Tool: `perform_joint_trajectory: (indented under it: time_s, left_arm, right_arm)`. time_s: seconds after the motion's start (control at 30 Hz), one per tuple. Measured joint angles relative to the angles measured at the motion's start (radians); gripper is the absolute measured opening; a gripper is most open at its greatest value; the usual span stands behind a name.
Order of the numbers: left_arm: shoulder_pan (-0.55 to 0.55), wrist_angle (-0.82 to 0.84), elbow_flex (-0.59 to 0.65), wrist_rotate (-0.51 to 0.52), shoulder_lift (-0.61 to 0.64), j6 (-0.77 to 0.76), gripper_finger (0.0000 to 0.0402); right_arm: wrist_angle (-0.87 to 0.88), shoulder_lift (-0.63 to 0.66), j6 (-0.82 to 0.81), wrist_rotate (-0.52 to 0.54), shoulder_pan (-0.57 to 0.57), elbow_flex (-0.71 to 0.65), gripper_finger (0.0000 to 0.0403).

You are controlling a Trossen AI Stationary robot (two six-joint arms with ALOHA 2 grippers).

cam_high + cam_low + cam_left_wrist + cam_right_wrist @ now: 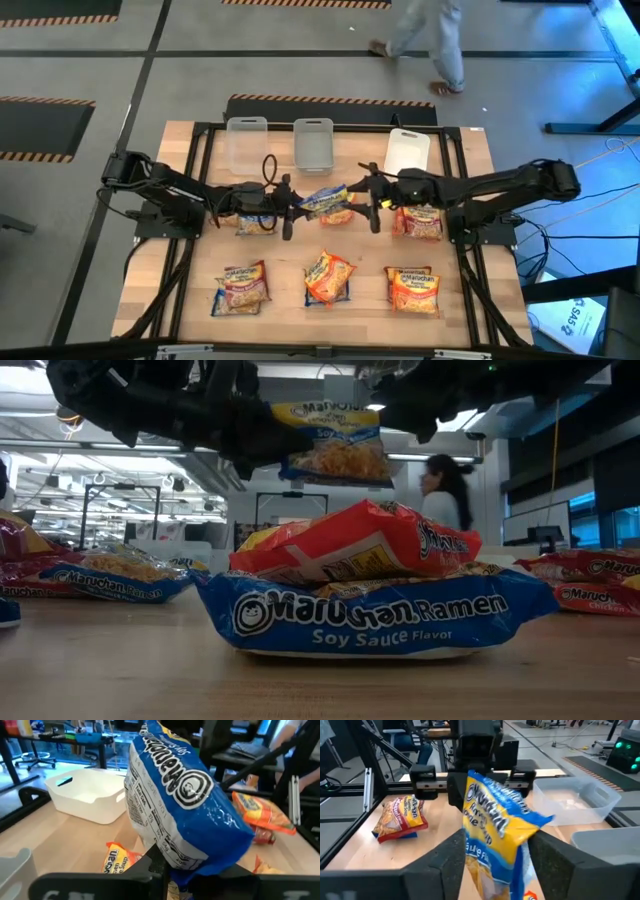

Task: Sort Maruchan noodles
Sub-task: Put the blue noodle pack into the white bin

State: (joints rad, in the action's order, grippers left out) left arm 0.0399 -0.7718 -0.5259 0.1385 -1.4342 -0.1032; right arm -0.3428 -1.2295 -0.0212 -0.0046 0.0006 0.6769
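- Nearest in the low view, a red crinkly plastic noodle packet (360, 540) is seen lying on a blue soy-sauce noodle packet (375, 615), heaped on the wooden worktop (150, 670).
- Above them, a blue-and-yellow crinkly ramen packet (326, 201) is held in the air between both arms, apparently for a handover.
- It is clamped by the left pincer (288, 207); the right pincer (374, 203) stands spread around its other end.
- Its long axis runs roughly from arm to arm.
- Beyond, clear plastic tubs (313, 142) wait, probably as sorting bins.

glossy crinkly plastic packet (185, 805), matt wood table (480, 280)
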Motion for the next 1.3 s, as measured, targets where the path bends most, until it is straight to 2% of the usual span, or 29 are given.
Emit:
perform_joint_trajectory:
  time_s: [0.17,0.33,0.5,0.87,1.07,1.3]
  left_arm:
    - [0.014,0.030,0.000,-0.006,0.000,0.122,0.0044]
    - [0.039,0.045,0.001,-0.026,0.000,0.292,0.0044]
    - [0.056,0.049,0.001,-0.018,0.000,0.414,0.0044]
    - [0.054,0.112,0.003,0.037,0.000,0.381,0.0044]
    - [0.051,0.139,0.003,0.052,0.000,0.316,0.0044]
    - [0.040,0.160,0.003,0.054,0.000,0.270,0.0044]
  right_arm:
    - [0.009,0.000,-0.025,-0.014,0.000,0.007,0.0249]
    - [0.047,-0.043,-0.023,-0.071,0.000,0.095,0.0283]
    - [0.296,-0.152,0.014,-0.093,0.000,0.282,0.0293]
    - [0.736,-0.430,0.058,-0.172,0.000,0.687,0.0294]
    - [0.863,-0.519,0.081,-0.146,0.008,0.767,0.0294]
    - [0.899,-0.566,0.084,-0.083,0.013,0.770,0.0285]
